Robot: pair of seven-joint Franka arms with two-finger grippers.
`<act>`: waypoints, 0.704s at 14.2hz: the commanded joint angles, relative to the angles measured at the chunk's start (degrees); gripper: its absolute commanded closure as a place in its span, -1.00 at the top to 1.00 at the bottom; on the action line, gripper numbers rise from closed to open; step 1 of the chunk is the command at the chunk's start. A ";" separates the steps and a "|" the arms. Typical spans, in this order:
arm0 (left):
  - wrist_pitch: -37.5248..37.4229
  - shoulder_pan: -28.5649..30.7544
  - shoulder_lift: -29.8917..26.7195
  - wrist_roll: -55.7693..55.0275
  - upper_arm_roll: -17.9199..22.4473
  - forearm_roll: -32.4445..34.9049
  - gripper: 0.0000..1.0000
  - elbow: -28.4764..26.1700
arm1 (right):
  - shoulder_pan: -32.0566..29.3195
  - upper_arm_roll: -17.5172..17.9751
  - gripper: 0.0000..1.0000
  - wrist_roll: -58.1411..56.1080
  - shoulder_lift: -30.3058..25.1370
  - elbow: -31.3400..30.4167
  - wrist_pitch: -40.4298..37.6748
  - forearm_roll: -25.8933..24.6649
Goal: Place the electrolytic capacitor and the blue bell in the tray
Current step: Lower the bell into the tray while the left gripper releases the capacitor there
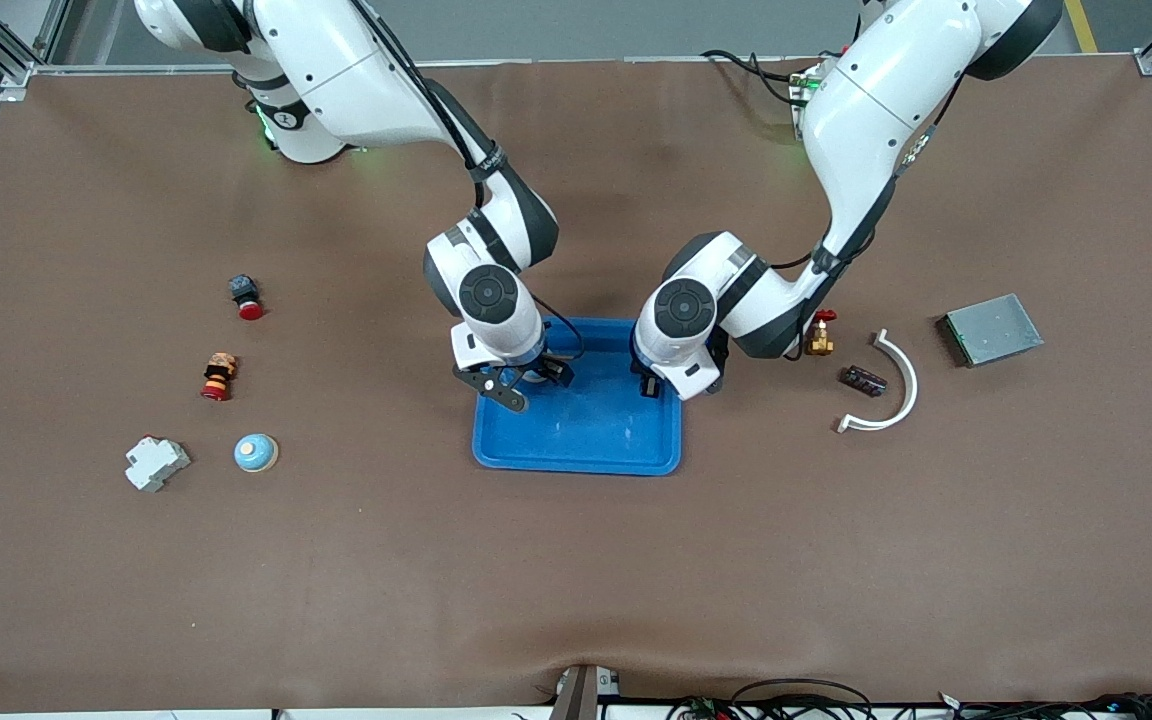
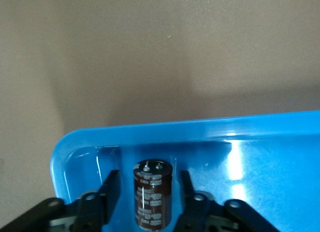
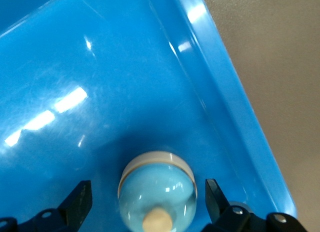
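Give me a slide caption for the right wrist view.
Open right gripper straddling the blue bell resting in the tray.

Front camera high, facing the arm bases across the desk (image 1: 576, 580); both wrist cameras look close down into the tray (image 1: 586, 440) (image 2: 280, 157) (image 3: 100, 67), shared by all views.

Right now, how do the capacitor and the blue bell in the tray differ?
The capacitor is a dark brown cylinder; the blue bell is a pale blue dome with a cream knob. The capacitor sits between the open left gripper fingers, the bell between the open right gripper fingers. Both are in the tray, released.
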 commanded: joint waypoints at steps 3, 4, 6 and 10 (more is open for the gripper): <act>-6.95 -0.16 -1.78 -1.12 0.48 1.12 1.00 3.75 | -0.80 -0.65 1.00 0.14 0.30 8.66 -11.89 -5.74; -9.76 0.53 -2.48 -0.77 0.48 1.21 1.00 5.25 | -1.76 -0.65 1.00 -0.12 0.13 9.37 -13.31 -7.86; -13.90 2.55 -5.11 2.20 0.57 1.21 1.00 6.49 | -3.87 -0.65 1.00 -4.58 -0.40 9.29 -13.76 -9.02; -23.21 10.54 -9.77 17.38 0.48 1.21 1.00 6.05 | -10.81 -0.74 1.00 -18.89 -4.17 7.72 -15.16 -9.02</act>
